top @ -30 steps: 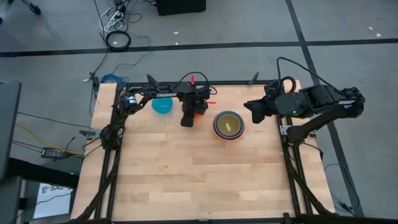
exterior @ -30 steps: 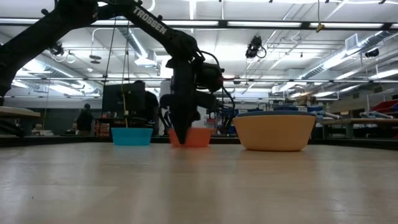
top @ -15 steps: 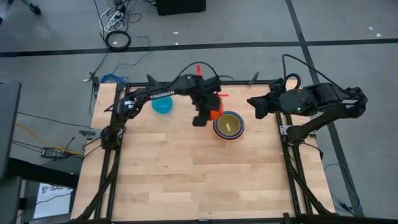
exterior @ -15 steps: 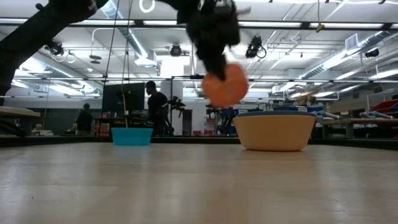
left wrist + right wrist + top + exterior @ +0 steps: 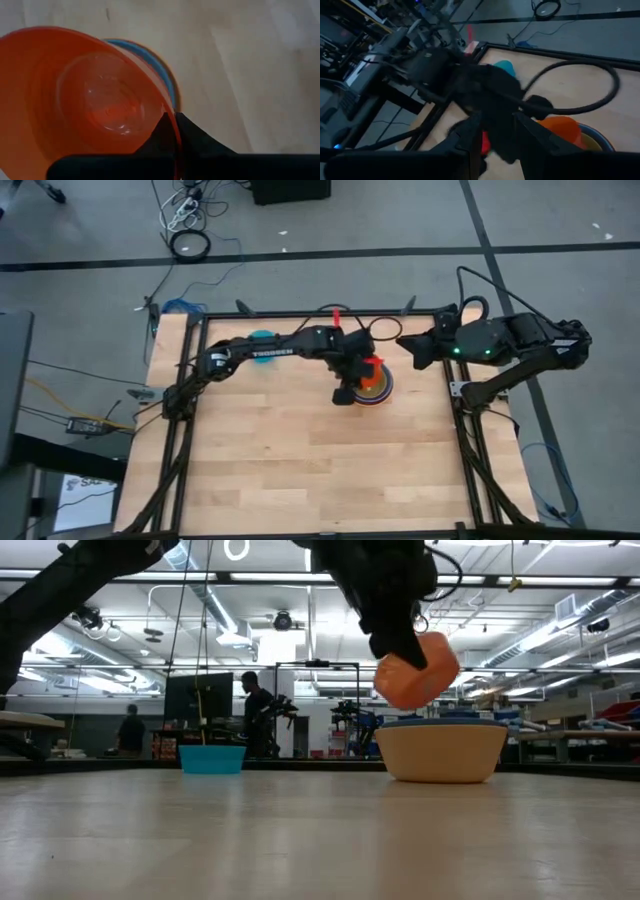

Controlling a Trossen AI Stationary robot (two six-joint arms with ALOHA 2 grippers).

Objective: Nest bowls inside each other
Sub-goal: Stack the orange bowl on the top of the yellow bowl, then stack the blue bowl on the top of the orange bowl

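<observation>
My left gripper point(image 5: 356, 383) is shut on a red-orange bowl point(image 5: 425, 675), which hangs tilted above the stack of nested bowls at the table's far middle. The stack's outer large tan bowl point(image 5: 440, 755) rests by its base on the table, with a blue bowl's rim point(image 5: 150, 59) showing inside it. A cyan bowl point(image 5: 212, 758) stands on the table at the far left, partly under my left arm in the high view. My right gripper point(image 5: 497, 145) hangs open above the far right corner with nothing between its fingers. My left gripper pinches the red-orange bowl's rim point(image 5: 173, 131), one finger inside the bowl and one outside its wall. The fingers slant down from the table's left. The bowl is lifted clear and tilted, its opening facing back toward the gripper, above the stack.
The wooden table point(image 5: 300, 450) has bare room across its near half. A black frame runs along its left, right and far edges. Beyond the far edge, the low view shows people standing in the room.
My left gripper has lifted the red-orange bowl off the table and carried it up and toward the table's right, from beside the cyan bowl to above the stack. The bowl has tipped from upright to tilted on the way.
</observation>
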